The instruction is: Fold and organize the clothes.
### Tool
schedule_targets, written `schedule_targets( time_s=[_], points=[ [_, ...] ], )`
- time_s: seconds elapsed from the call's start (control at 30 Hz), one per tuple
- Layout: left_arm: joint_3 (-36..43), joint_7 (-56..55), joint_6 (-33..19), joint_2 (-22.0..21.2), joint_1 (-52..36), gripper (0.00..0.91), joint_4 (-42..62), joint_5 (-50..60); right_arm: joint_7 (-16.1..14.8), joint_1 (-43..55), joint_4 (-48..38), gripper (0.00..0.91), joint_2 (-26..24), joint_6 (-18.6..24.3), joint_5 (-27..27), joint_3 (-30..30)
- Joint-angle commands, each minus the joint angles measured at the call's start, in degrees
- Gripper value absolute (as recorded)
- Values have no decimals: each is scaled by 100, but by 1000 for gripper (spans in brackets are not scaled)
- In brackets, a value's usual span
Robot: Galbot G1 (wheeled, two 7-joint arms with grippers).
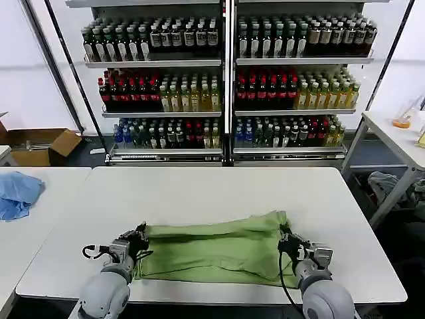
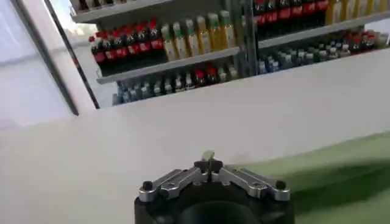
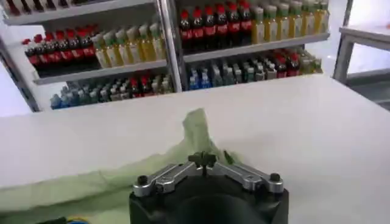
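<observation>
Green polo shirt lies folded into a long band across the near part of the white surface. Left end effector at the shirt's left end, fingers pinched shut on the cloth edge. Right end effector at the right end, closed on the fabric there. Light blue cloth on the neighbouring surface, well apart. Drink shelves behind.

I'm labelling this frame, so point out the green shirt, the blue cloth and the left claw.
green shirt (image 1: 212, 251), head view, middle of the folded fabric.
blue cloth (image 1: 17, 193), head view, centre of the crumpled heap.
left claw (image 1: 140, 234), head view, at its fingertips.
</observation>
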Motion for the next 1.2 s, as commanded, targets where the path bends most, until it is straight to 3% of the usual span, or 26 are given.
schedule_targets(
  time_s=[0.03, 0.07, 0.1, 0.13, 0.17, 0.33, 0.53, 0.8, 1.2],
  points=[
    [-22, 125, 5, -33, 197, 20, 34, 573, 169, -366, 155, 0, 78, -76, -76, 24],
    [-22, 137, 5, -37, 200, 40, 45, 592, 190, -351, 132, 0, 89, -81, -77, 18],
    [-23, 140, 6, -41, 200, 433, 56, 611, 190, -337, 101, 0, 102, -104, -94, 16],
    [-18, 132, 5, -72, 193, 907, 85, 685, 184, -283, 22, 312, 129, -161, -161, 1],
    [-17, 121, 4, -96, 186, 907, 86, 689, 183, -268, -5, 907, 141, -191, -189, -3],
    [-29, -31, -62, -231, 146, 907, 23, 582, -121, -319, -11, 907, 122, -39, -671, -9],
    [-41, -541, -791, -606, 469, 907, -166, 985, -270, -608, 236, 907, 54, 273, -1058, 99],
    [-69, -870, -1240, -1204, 1105, 907, -249, 1576, -315, -933, 416, 907, 26, 459, -1173, 284],
    [1, -828, -1303, -1698, 1282, 887, -33, 1749, -307, -995, 355, 907, -83, 576, -1157, 287]
  ],
)
